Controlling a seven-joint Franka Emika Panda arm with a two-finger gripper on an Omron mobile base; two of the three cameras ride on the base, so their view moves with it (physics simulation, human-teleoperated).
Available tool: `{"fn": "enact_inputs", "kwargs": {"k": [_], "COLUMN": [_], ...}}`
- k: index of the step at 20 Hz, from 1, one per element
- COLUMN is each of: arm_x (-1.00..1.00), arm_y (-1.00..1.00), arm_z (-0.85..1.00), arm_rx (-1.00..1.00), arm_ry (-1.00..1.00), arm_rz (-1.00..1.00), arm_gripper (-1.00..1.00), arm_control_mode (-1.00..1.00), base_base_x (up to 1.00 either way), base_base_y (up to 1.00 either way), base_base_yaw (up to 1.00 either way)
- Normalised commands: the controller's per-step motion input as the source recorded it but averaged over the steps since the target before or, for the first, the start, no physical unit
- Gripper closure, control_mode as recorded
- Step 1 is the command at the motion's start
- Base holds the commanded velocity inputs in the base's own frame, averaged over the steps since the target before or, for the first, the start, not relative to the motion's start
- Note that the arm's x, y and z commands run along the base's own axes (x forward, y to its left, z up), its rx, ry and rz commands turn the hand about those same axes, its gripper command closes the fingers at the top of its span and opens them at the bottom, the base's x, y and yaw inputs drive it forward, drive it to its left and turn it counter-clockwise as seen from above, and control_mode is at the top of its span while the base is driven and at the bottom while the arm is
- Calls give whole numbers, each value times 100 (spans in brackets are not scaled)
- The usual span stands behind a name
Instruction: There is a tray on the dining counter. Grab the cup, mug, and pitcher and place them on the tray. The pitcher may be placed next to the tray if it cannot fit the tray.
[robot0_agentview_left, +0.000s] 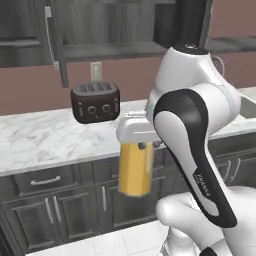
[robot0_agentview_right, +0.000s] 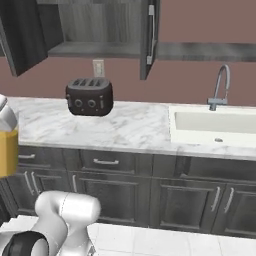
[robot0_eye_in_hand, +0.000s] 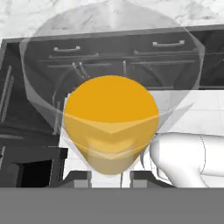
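Note:
The pitcher (robot0_agentview_left: 136, 172), clear glass with amber-orange filling most of its height, hangs upright in the air in front of the dark drawer fronts. My gripper (robot0_agentview_left: 144, 145) holds its handle from above. At the left edge of the right base view a strip of the pitcher (robot0_agentview_right: 7, 152) shows. The hand view looks down into the pitcher (robot0_eye_in_hand: 111, 118), with my gripper (robot0_eye_in_hand: 111, 177) at its near wall. The tray, dining counter, cup and mug are out of view.
A black toaster (robot0_agentview_left: 95, 102) (robot0_agentview_right: 89, 96) stands on the marble worktop (robot0_agentview_left: 35, 142) (robot0_agentview_right: 125, 127). To the right lie a sink (robot0_agentview_right: 215, 127) and a faucet (robot0_agentview_right: 220, 87). Overhead cabinet doors (robot0_agentview_left: 52, 35) (robot0_agentview_right: 150, 35) stand open. White floor tiles lie below.

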Motion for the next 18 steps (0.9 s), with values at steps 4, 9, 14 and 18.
{"fn": "enact_inputs", "kwargs": {"k": [4,9,14,18], "arm_x": [0,0,0,0], "arm_y": [0,0,0,0], "arm_z": [0,0,0,0], "arm_rx": [0,0,0,0], "arm_ry": [0,0,0,0], "arm_rz": [0,0,0,0], "arm_gripper": [100,100,100,100], "arm_control_mode": [100,100,100,100], "base_base_x": [-88,-42,-33,-31], "base_base_y": [0,0,0,0], "base_base_yaw": [-1,-30,-73,-89]}}
